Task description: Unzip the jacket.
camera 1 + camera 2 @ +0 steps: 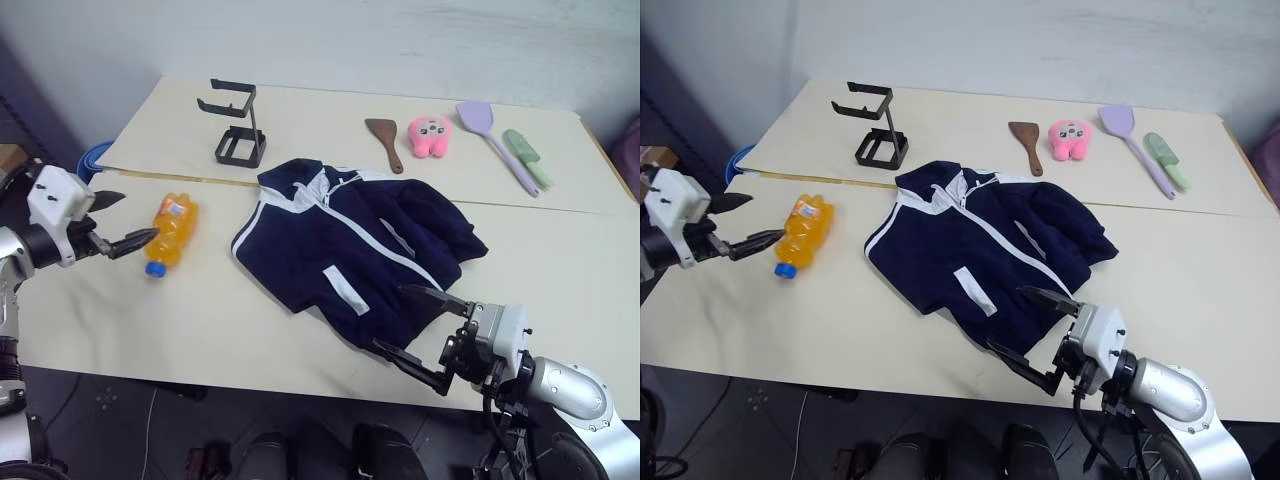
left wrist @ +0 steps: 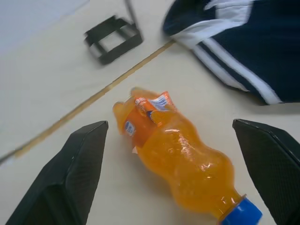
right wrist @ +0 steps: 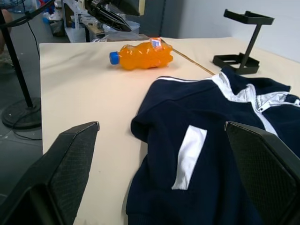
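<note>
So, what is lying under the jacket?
The jacket lies straight on the cream table, across the seam between the two tabletops. Nothing sticks out from beneath it, but whatever its folded fabric covers cannot be seen.

Navy jacket (image 1: 985, 250) lies crumpled mid-tabletop (image 1: 1200, 270), collar toward the far side. Right pincer (image 1: 1033, 335) hovers wide open at its near hem, left pincer (image 1: 755, 220) open just left of the orange bottle (image 1: 803, 232). Black stand (image 1: 878, 130), spatulas and pink toy (image 1: 1069, 139) sit far back.
</note>
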